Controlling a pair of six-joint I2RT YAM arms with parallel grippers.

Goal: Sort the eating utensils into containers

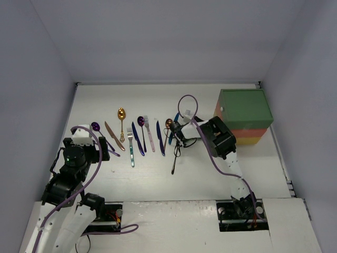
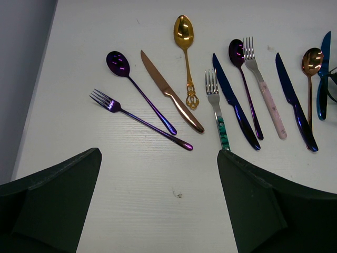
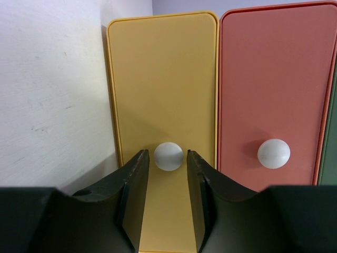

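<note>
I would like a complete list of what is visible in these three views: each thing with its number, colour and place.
spoons: 4, two purple, one gold, one copper, spread along the row on the table
forks: 3, one purple, one teal-handled, one pink-handled, left and middle of the row
knives: 3, one copper, two dark blue, within the row
teal utensil: 1, right end of the row, kind unclear
black utensil: 1, right end of the row, kind unclear
drawer block: 1, green over red-orange over yellow, far right
knobs: 2, white, yellow and red drawer fronts
table: 1, white
left gripper: black, open, above the row's left end
right gripper: black, closing, fingers either side of the yellow drawer's knob
</note>
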